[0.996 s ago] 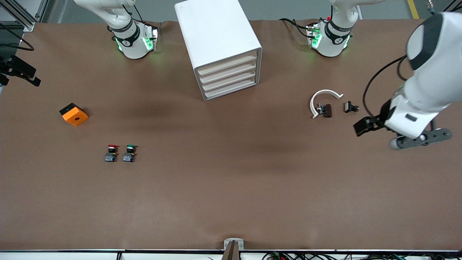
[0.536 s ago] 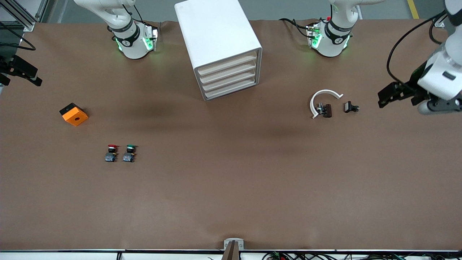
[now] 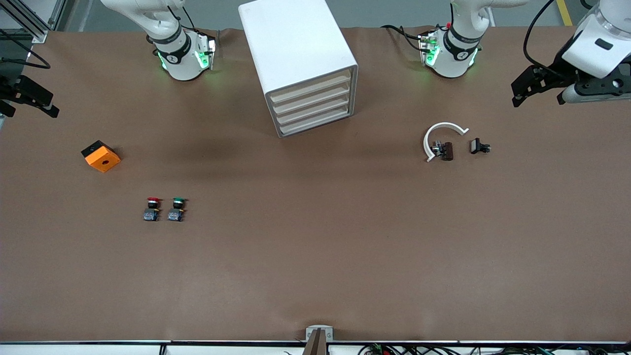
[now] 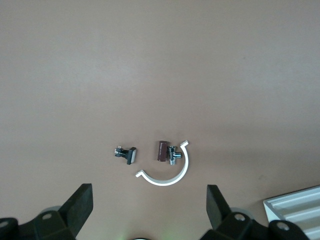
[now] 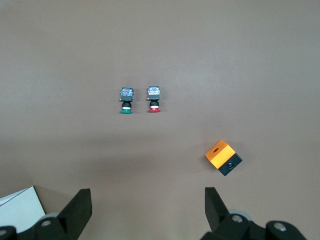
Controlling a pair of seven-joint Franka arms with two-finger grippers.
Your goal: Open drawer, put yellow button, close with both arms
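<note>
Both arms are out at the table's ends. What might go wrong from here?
The yellow button shows; only the red button and green button, side by side, invite a wrong pick.
The drawer is shut above three lookalikes: easy to pull the wrong one.
The open left gripper and open right gripper hang over the table's ends.
</note>
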